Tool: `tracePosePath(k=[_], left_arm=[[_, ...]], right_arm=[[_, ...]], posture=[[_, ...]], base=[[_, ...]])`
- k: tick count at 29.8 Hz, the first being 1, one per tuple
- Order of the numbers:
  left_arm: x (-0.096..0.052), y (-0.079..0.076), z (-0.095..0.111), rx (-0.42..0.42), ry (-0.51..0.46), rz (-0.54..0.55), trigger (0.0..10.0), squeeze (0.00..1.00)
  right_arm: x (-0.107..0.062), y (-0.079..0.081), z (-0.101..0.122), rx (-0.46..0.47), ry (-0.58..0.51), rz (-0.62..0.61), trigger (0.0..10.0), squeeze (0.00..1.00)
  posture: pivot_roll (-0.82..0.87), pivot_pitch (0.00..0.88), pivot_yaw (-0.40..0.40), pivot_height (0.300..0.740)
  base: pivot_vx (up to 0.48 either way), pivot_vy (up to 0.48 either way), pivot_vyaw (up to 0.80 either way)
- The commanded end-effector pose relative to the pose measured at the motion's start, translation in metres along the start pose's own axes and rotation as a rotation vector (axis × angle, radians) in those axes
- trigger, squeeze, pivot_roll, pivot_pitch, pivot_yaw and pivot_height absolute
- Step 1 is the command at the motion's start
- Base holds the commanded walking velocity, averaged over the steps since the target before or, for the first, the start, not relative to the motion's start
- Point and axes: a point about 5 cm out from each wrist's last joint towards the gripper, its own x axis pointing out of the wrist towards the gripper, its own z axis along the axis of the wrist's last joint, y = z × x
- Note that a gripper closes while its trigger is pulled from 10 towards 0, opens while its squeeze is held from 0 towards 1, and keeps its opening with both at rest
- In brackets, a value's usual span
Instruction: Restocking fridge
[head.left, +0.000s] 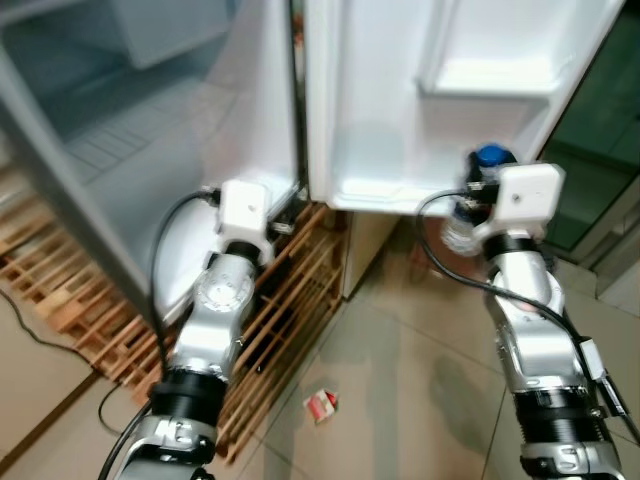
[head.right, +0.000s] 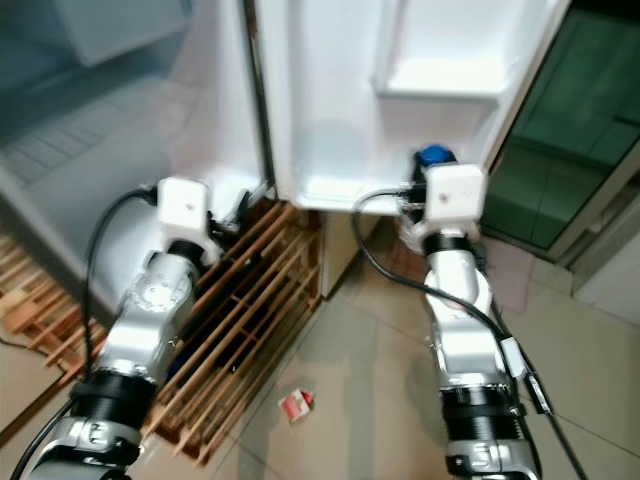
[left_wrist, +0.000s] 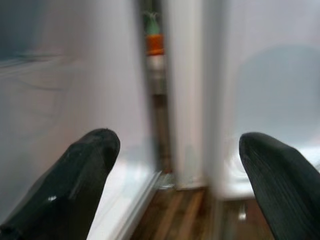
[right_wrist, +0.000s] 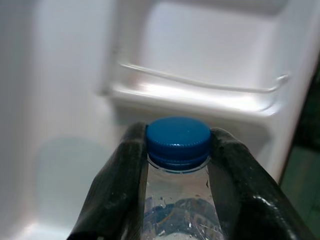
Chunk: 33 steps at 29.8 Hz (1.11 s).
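A clear water bottle (right_wrist: 178, 205) with a blue cap (head.left: 491, 157) is held upright in my right gripper (right_wrist: 177, 150), whose two black fingers are shut on its neck. It hangs just outside the lower shelf (head.left: 385, 190) of the open white fridge door (head.left: 400, 90), at the shelf's right end. A second door shelf (right_wrist: 200, 95) sits higher up. My left gripper (left_wrist: 177, 165) is open and holds nothing. It points at the hinge gap between the fridge body (head.left: 130, 150) and the door, low near the floor.
A wooden slatted pallet (head.left: 290, 300) lies under the fridge. A small red and white carton (head.left: 321, 404) lies on the tiled floor between my arms. A dark glass door (head.left: 600, 140) stands at the right. A green-topped orange item (left_wrist: 154, 44) shows deep in the hinge gap.
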Motion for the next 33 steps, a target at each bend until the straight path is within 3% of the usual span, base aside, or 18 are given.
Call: tracePosePath(k=[1,7,13,26,33], left_arm=[[0.000,-0.001,0.002,0.012,0.000,-0.001,10.0,0.00],[-0.001,-0.002,0.001,0.001,0.002,-0.004,10.0,0.00],[-0.001,-0.002,0.001,0.003,0.002,-0.006,10.0,0.00],[0.000,0.003,0.003,0.026,-0.004,-0.008,10.0,0.00],[-0.001,0.000,0.008,0.015,-0.038,-0.018,10.0,0.00]], right_arm=[[0.005,-0.002,0.017,0.006,-0.060,-0.008,0.0,0.00],[0.009,0.019,0.043,0.078,-0.121,0.076,0.0,0.00],[0.009,0.029,0.046,0.105,-0.113,0.140,0.0,0.00],[0.022,0.031,0.044,0.053,-0.126,0.164,0.0,0.00],[0.037,0.022,0.036,0.045,-0.094,0.122,0.0,0.00]], posture=[[0.05,0.000,0.008,0.740],[0.05,0.000,0.006,0.740],[0.05,0.000,0.009,0.740],[0.07,0.000,0.018,0.740],[0.07,0.000,0.025,0.740]], base=[[0.000,0.000,0.00],[0.000,0.000,0.00],[0.000,0.000,0.00],[0.000,0.000,0.00],[0.051,0.000,0.00]])
